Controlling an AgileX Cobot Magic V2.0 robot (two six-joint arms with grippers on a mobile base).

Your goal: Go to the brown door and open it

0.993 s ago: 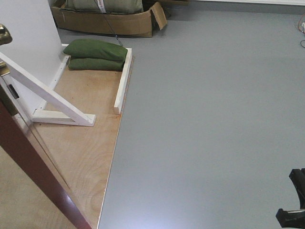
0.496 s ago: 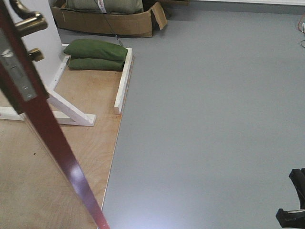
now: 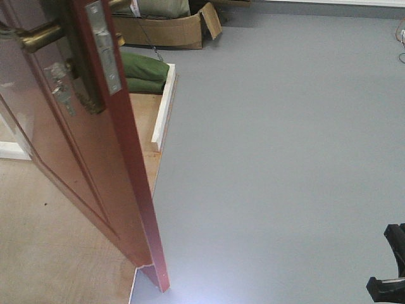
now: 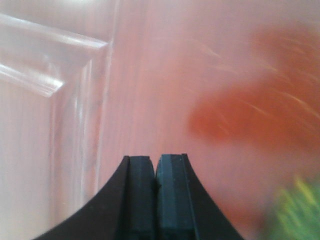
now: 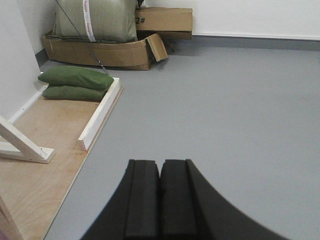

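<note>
One left pincer (image 4: 156, 161) (closed) faces brown door (image 4: 165, 75).

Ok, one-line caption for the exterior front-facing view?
Brown door standing ajar, edge toward the camera, brass lever handle and keys visible; green sandbags and a cardboard box lie beyond.

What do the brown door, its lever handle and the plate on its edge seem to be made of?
The brown door looks like wood under glossy reddish varnish: moulded panels, bright reflections. The lever handle seems brass: yellowish, shiny. The edge plate looks like silvery metal, perhaps steel: grey and flat.
</note>
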